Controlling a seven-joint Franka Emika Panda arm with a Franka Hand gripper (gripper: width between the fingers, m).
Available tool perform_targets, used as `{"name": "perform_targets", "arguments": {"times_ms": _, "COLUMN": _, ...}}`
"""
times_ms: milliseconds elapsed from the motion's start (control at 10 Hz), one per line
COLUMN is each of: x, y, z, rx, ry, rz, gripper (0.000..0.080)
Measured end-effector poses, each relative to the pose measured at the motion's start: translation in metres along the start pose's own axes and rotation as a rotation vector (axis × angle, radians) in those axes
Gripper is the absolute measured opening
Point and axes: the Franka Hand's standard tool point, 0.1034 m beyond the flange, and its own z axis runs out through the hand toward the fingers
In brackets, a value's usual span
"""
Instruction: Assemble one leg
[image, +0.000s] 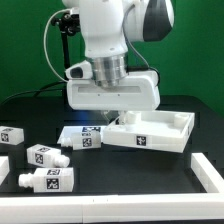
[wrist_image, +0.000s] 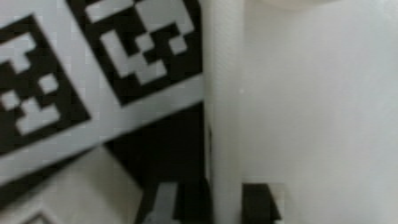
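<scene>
Exterior view: We find the arm (image: 112, 30) lowered over the dark bench (image: 120, 200). Its tool (image: 102, 118) is down at the end of the white tray (image: 150, 132) that faces the exterior view's left. The wrist housing hides the fingers, but the tool is clenched on something. One leg (image: 82, 137) lies flat on the bench just beside that end of the tray. Three more legs (image: 46, 155) lie apart from it, toward the exterior view's left.

Wrist view: The picture is blurred. We note a tagged white surface (wrist_image: 107, 60) beside a plain white wall (wrist_image: 302, 100). Two dark fingertips (wrist_image: 171, 202) show at the edge; what they hold is unclear.
</scene>
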Motion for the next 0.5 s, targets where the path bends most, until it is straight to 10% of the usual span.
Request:
{"name": "perform_targets", "arguments": {"times_ms": 200, "x": 0.042, "y": -0.002, "z": -0.01, "rx": 0.017, "ry": 0.047, "rz": -0.18, "gripper": 0.0057}}
{"name": "perform_targets", "arguments": {"times_ms": 500, "x": 0.056, "y": -0.009, "z": -0.009, "rx": 0.019, "ry": 0.061, "rz": -0.308, "gripper": 0.0057}}
